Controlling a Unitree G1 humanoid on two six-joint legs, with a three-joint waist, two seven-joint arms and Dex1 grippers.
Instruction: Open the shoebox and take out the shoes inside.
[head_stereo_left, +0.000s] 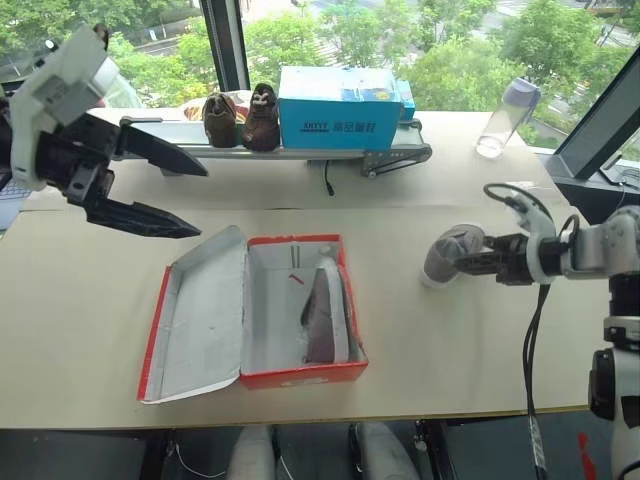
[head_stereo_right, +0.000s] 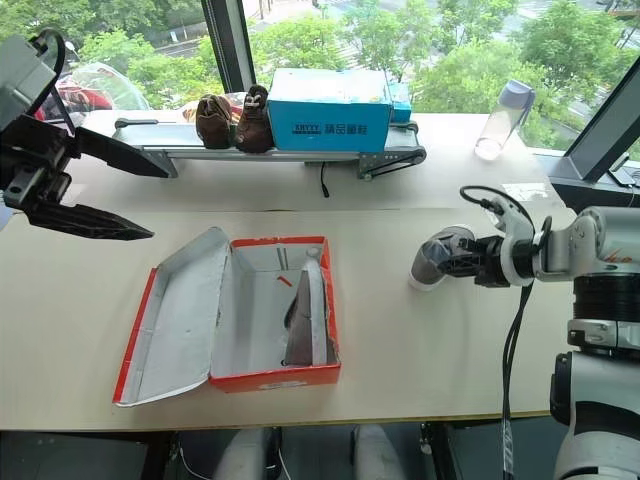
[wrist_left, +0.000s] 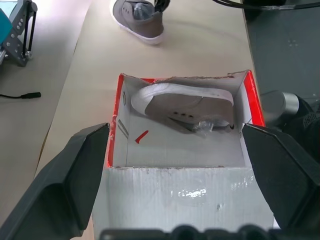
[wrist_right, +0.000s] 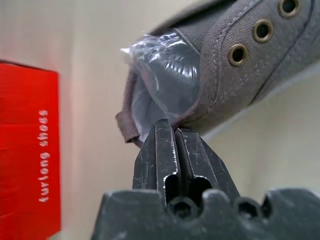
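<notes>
Open shoebox (head_stereo_left: 200, 340) near table's front edge (head_stereo_left: 420, 412), one shoe (head_stereo_left: 325, 312) inside.

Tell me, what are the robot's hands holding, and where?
The right hand pinches one grey shoe at its heel edge. The left hand is open, holding nothing.

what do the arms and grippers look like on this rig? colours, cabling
Left gripper: two long black tapering fingers on a dark body, with a white housing behind. Right gripper: short black fingers, scuffed in the wrist view, on a black wrist with a white ring; white and silver forearm; a black cable loops over it and hangs down.
</notes>
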